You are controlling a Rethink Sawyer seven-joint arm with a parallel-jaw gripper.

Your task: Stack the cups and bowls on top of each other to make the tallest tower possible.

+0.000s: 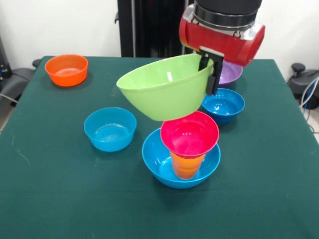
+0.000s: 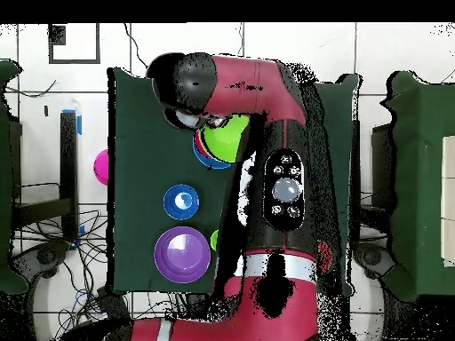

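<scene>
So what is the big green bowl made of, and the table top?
The big green bowl looks like shiny plastic: it is smooth, one bright colour, with a white glint inside. The table top seems covered in dark green cloth: it is dull, without shine, and shows faint creases. Neither is certain from looks alone.

a dark green cloth-covered table stands before a white wall, over a white tiled floor.
</scene>
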